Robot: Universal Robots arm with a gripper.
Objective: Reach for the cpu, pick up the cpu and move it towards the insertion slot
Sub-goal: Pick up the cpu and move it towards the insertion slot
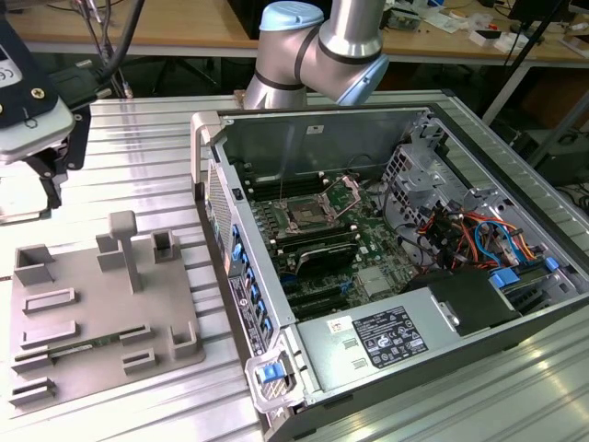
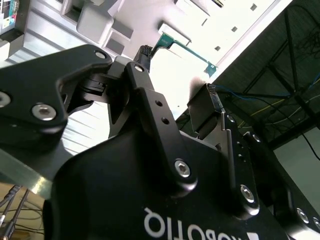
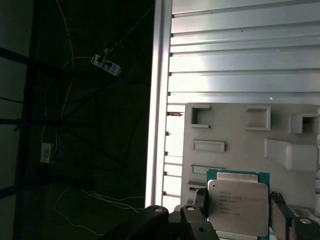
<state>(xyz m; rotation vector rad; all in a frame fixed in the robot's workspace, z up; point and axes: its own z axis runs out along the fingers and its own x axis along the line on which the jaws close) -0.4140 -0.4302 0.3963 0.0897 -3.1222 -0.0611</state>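
Observation:
The cpu [image 3: 237, 207], a flat square chip with a pale metal top and green rim, sits between my gripper's [image 3: 239, 211] two black fingers [image 3: 200, 206], which press on its opposite sides. It hangs above the grey plastic tray [image 3: 225, 127]. In the second wrist view the gripper [image 2: 178, 70] shows from behind, with the chip's green edge [image 2: 187, 50] at the fingertips. In the exterior view the gripper [image 1: 46, 175] hovers at the far left, above the table beyond the tray [image 1: 92, 313]. The insertion slot [image 1: 304, 217] lies open on the green board inside the computer case, well off to the exterior view's right.
The open computer case [image 1: 386, 276] has tall metal walls, with cables and drive cages on its right side. A thin green memory stick [image 1: 78, 350] lies in the tray. The ribbed aluminium table [image 1: 147, 157] ends at an edge [image 3: 159, 100] close to the gripper.

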